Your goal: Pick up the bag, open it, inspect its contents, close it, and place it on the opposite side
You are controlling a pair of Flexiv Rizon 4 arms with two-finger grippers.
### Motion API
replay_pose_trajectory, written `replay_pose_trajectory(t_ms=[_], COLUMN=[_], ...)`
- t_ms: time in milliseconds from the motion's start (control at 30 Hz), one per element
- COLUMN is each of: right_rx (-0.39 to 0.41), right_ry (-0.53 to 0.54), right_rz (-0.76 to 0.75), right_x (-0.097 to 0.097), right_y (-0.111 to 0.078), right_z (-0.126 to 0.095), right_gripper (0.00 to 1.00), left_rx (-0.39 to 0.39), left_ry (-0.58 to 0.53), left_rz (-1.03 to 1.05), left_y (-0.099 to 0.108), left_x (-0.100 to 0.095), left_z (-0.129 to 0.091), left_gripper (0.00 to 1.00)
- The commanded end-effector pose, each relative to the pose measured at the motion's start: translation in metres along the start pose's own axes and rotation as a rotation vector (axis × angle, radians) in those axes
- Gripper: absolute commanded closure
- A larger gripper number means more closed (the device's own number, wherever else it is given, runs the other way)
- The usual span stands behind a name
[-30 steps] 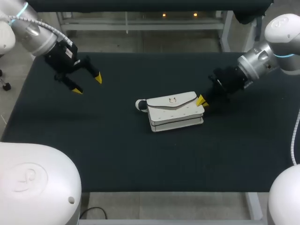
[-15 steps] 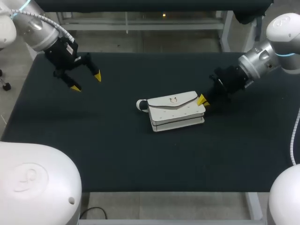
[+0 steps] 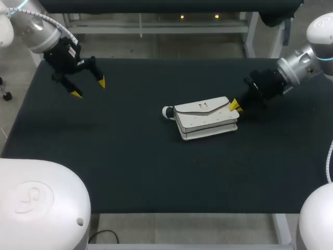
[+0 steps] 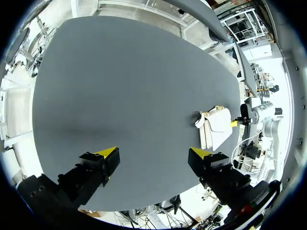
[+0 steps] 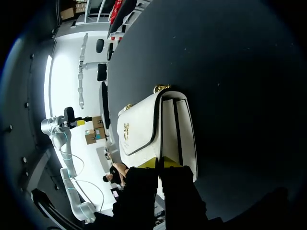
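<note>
The right gripper has its two fingers drawn almost together, and their yellow tips are set on the near end of the bag, one tip on the flap side and one on the body side. It appears to be pinching that end where the flap meets the body, though how firm the grip is cannot be judged. From this gripper the bag stretches straight ahead, and its long axis is nearly in line with the fingers. In the head view that axis runs across the table from side to side, tilted a little. The bag lies flat on the cloth, just to the right of the middle, and its far end carries a small white strap loop. The right arm is plainly the nearer one, since it is touching the bag. The left gripper hangs near the far left corner, well apart from the bag, with its fingers spread wide and nothing between them. From there the bag lies far ahead and off to one side. The bag is the only container here. Its flap is down and the gold clasp sits in place, so whatever it holds is hidden. Opening it will likely need the left arm to cross to the clasp while the right steadies the end.
</note>
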State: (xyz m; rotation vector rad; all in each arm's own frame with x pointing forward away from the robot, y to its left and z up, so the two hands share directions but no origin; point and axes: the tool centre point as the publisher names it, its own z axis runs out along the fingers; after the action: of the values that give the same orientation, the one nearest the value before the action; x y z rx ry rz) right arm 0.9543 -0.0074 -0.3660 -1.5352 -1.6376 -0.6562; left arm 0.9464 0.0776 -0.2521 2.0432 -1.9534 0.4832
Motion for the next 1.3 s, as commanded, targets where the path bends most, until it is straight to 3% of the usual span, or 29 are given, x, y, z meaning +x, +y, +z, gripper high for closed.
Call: replay_pose_trajectory(t_ms=[33,433,1300], right_rx=[0.004,-0.029,-0.263], right_ry=[0.029,-0.003,-0.045], right_rz=[-0.027,-0.077,-0.034], right_x=[-0.011,-0.026,-0.099], right_y=[0.007,0.018,0.027], right_z=[-0.025,-0.068,-0.163], right_gripper=[1.0,1.0,1.0], left_rx=[0.017,0.017,0.002], left_ry=[-0.006,-0.064,-0.118], left_rz=[0.0,0.015,0.009], left_y=[0.002,-0.01,-0.027], left_x=[-0.005,-0.013,-0.051], left_z=[-0.004,-0.013,-0.032], left_gripper=[0.0,0.0,0.0])
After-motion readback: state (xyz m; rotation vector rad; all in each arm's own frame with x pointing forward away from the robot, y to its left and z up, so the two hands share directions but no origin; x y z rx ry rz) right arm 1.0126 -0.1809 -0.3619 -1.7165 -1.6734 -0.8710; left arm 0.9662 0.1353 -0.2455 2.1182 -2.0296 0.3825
